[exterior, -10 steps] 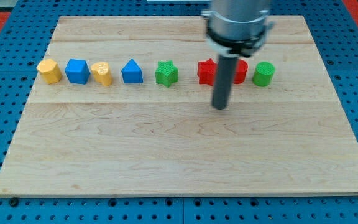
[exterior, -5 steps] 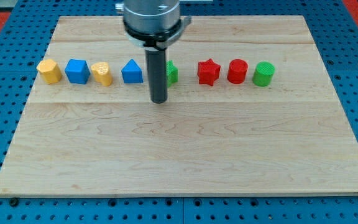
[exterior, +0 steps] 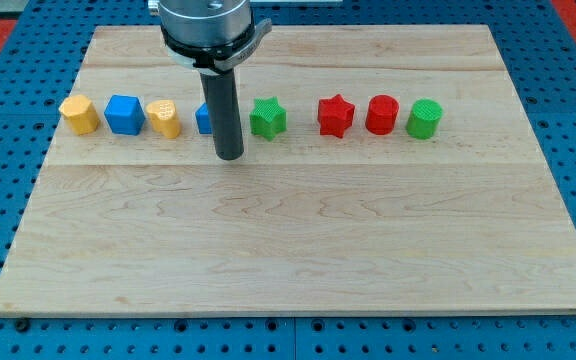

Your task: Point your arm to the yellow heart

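The yellow heart sits in a row of blocks across the upper part of the wooden board, third from the view's left. My tip rests on the board to the right of the heart and a little below the row, about one block's width away. The rod covers the right part of the blue triangle block, which stands between the heart and the rod. My tip touches no block.
Left of the heart are a blue cube and a yellow pentagon. Right of the rod are a green star, a red star, a red cylinder and a green cylinder.
My tip has slid to the view's left along the row, from below the red blocks, past the green star, to below the blue triangle. No block has moved.
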Controlling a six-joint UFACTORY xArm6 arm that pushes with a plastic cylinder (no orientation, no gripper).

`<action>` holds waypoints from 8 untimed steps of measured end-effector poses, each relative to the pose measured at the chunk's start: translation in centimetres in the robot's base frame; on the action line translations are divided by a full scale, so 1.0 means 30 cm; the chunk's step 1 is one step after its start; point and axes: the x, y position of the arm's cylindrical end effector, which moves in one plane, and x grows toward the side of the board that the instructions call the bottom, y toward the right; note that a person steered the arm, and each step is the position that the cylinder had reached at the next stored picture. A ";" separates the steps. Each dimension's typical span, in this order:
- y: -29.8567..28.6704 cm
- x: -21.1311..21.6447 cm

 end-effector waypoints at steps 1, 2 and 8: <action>-0.001 0.000; -0.009 0.000; -0.251 -0.067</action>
